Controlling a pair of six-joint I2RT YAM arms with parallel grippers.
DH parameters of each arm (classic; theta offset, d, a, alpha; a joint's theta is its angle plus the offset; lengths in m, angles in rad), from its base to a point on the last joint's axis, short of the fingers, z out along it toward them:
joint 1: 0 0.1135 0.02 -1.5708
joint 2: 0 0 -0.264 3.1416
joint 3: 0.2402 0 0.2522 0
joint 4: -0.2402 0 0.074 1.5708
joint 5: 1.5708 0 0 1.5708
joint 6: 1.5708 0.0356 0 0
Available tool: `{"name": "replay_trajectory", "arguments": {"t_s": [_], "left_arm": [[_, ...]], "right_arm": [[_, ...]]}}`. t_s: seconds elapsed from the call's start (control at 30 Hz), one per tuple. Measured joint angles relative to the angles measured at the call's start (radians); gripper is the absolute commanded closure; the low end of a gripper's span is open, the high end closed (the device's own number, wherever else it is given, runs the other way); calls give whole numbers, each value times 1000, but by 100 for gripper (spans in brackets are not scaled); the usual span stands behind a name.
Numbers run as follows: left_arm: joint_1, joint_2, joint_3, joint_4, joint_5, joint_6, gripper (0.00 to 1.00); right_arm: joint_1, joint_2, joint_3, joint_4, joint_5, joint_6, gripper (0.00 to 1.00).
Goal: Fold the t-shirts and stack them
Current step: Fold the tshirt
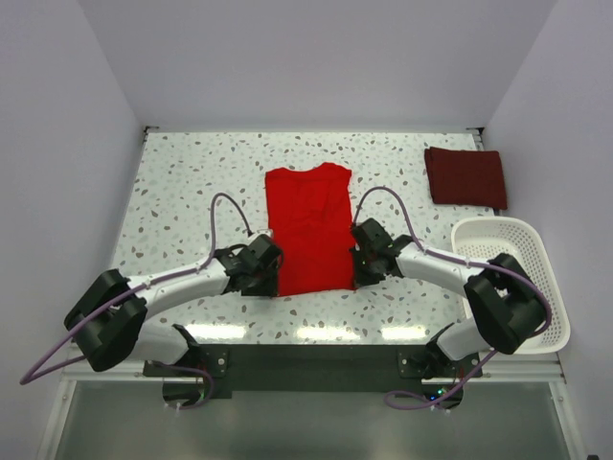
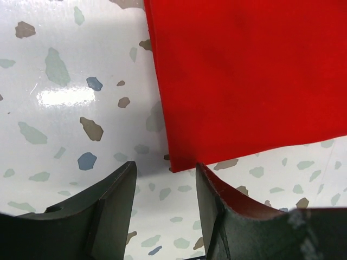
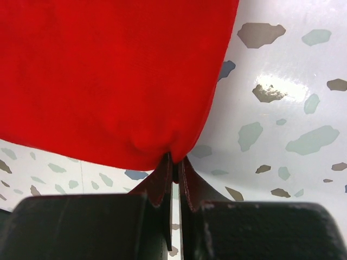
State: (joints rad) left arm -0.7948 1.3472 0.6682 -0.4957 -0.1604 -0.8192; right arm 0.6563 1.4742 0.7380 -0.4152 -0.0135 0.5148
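The bright red t-shirt point(image 1: 308, 230) lies flat at centre of the worktop point(image 1: 182, 182), narrowed to a long strip, collar end far, hem near the arms; the dark maroon t-shirt point(image 1: 465, 176) sits folded at far right, well apart from it, just beyond the white basket point(image 1: 493, 224).

At the near-right hem corner is the right gripper point(image 3: 174, 160); its jaws are pressed together w/ a small pinch of red cloth between them, and the cloth bulges a little above the tips. At the near-left corner is the left gripper point(image 2: 165, 169); its jaws stand wide apart and hold nothing; the shirt corner lies just ahead of the gap, close to one finger, not yet inside.

Step in hand, I judge: take both hem corners, then fold the strip toward the collar.

What could go wrong:
- right side lifts before left has hold; hem rises on one side only, strip twists, side folds open again;
- left jaws close beside the corner, i.e. on bare worktop, because the corner is off-centre to the gap;
- left catches only the top layer, as the strip is prob. several layers; lower layers stay behind;
- the right pinch is at the very edge; it may slip out under pull;
- uneven carry gives a crooked fold, so a poor stack w/ the maroon one.
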Motion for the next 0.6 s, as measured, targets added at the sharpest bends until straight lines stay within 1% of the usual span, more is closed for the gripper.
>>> {"name": "replay_trajectory", "arguments": {"t_s": [0.17, 0.4, 0.5, 0.6], "left_arm": [[-1, 9, 12, 3, -3, -1, 49], [-17, 84, 43, 12, -14, 0, 58], [-32, 106, 60, 15, -32, -1, 64], [-46, 127, 75, 16, -42, -2, 74]], "right_arm": [[0, -3, -5, 8, -3, 0, 100], [0, -6, -8, 12, -4, -1, 100], [0, -9, -11, 15, -4, -1, 100], [0, -10, -12, 16, -4, -1, 100]]}}
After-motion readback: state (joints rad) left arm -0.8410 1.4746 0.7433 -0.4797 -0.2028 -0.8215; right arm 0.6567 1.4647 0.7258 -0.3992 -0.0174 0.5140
